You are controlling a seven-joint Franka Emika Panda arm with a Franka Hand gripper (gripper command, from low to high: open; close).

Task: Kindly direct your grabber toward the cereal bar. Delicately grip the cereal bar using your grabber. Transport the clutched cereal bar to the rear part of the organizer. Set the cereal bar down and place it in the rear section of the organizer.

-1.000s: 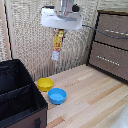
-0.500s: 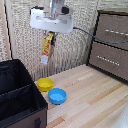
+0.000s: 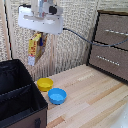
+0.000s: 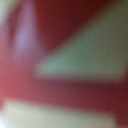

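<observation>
— Since a second ago your grabber (image 3: 40, 36) has carried the cereal bar (image 3: 34, 50) toward the exterior view's left, away from the bowls and nearer the organizer (image 3: 15, 95).

— Where do things lie, left to right?

— You have the black organizer at the bench's (image 3: 95, 100) left end, its dividers showing. Above its back right corner hangs the cereal bar, upright, well clear of the bench, in front of the woven wall. Your grabber's fingers are closed on the packet's top edge; how tightly, you cannot tell. Just right of the organizer sit the yellow bowl (image 3: 45, 83) and the blue bowl (image 3: 57, 95), close beside each other. At the bench's right end stands the brown drawer cabinet (image 3: 111, 45).

— And the wrist view?

— You get only a blur of red and pale print (image 4: 60, 95), filling the picture.
</observation>
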